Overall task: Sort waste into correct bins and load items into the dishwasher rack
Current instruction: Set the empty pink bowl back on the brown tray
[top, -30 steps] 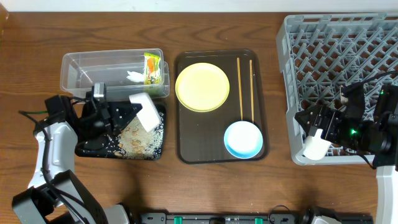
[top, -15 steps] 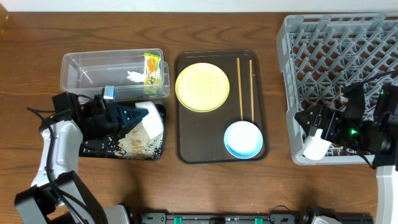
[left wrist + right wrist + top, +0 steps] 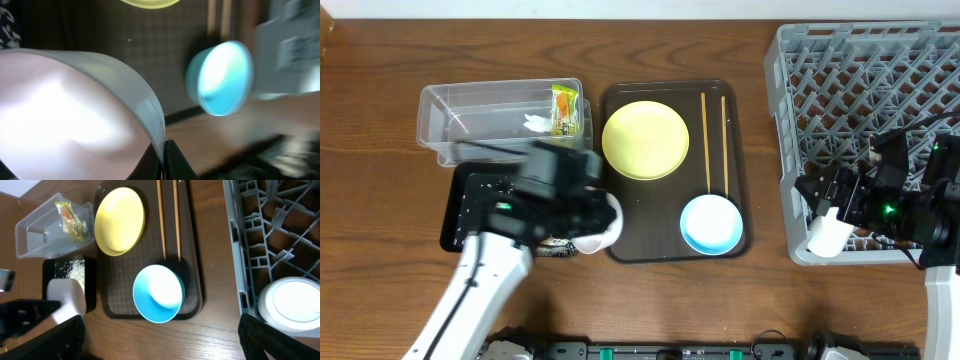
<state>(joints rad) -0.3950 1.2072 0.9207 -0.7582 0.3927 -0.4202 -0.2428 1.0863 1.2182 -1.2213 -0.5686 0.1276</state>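
Over black tray's (image 3: 460, 215) right edge, left gripper (image 3: 588, 222) clenched on white bowl (image 3: 600, 228); right gripper (image 3: 828, 222) grasped white cup (image 3: 827, 235) at rack's (image 3: 840, 70) near-left corner

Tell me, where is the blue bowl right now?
The light blue bowl sits in the near right corner of the brown tray in the overhead view, just below the chopsticks, with the yellow plate farther back on its left.
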